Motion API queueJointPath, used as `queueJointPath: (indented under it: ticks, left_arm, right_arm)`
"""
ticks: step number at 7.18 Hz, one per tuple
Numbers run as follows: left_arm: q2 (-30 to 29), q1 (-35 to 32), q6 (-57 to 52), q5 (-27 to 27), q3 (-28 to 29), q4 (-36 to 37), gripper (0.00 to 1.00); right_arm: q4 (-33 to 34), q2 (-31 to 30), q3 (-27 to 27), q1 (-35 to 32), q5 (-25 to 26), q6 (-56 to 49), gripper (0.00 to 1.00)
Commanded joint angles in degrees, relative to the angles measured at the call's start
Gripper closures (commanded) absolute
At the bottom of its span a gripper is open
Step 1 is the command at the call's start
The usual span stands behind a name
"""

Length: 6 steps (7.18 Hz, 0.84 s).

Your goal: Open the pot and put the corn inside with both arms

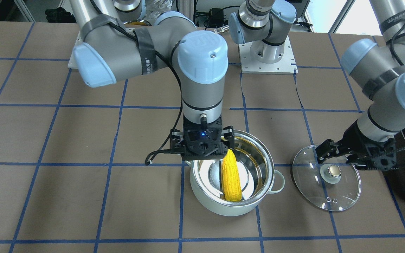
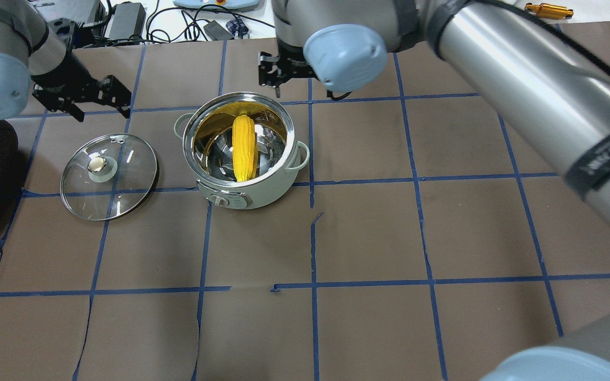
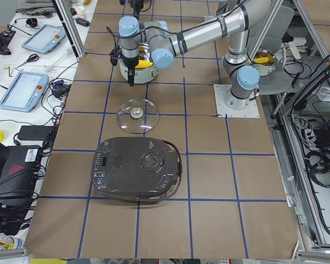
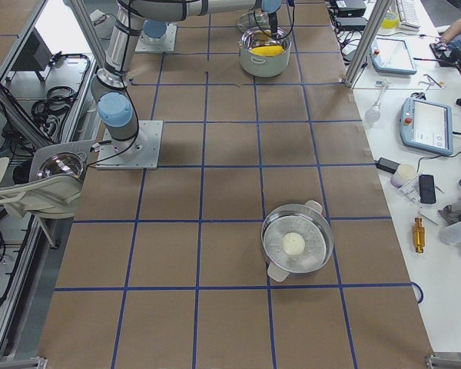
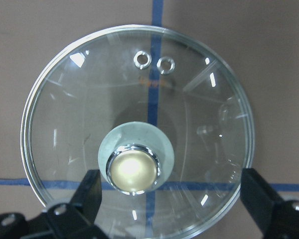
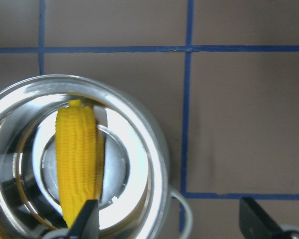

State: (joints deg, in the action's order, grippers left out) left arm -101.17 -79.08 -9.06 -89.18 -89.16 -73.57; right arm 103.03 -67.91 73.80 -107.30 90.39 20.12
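The pale mint-white pot (image 1: 223,207) stands open in the middle of the table, and also shows in the overhead view (image 2: 262,193). The yellow corn (image 1: 231,177) lies inside it on the steel bottom, seen too in the overhead view (image 2: 243,148) and the right wrist view (image 6: 77,164). My right gripper (image 1: 202,147) hangs above the pot's edge, open and empty (image 6: 172,224). The glass lid (image 1: 343,193) lies flat on the table beside the pot, knob (image 5: 132,169) up. My left gripper (image 1: 339,158) hovers over the lid, open, its jaws standing wide on either side of the knob (image 5: 172,199).
A black glossy appliance (image 3: 137,170) sits on the table beyond the lid, on my left. A second steel pot (image 4: 296,246) holding something white stands far off on my right. The arm bases (image 1: 267,56) stand at the table's robot side.
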Motion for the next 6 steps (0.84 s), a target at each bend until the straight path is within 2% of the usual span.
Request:
queueJointPath:
  ticks: [1,3,4,6]
  left_arm:
    - [4.39,-8.61,5.52,-0.64,9.05,-12.75,0.0]
    - [8.08,-10.65,7.21,-1.0,9.36,-17.29,0.0]
    - [10.01,-11.1,7.21,-0.65,8.4,-17.39,0.0]
    - [10.9,-10.75,6.86,-1.34,5.93,-13.38,0.0]
  right_arm:
    - [-6.94,-8.96,4.5,10.67,-0.12,-9.6,0.0]
    - [-14.57,-14.94,7.49,16.84,0.23,-18.13,0.0]
    - [-16.43,-17.49,8.55,19.21,0.66,-22.36,0.0]
    - [-17.06,-18.14,9.96,20.11,0.49,-21.53,0.0]
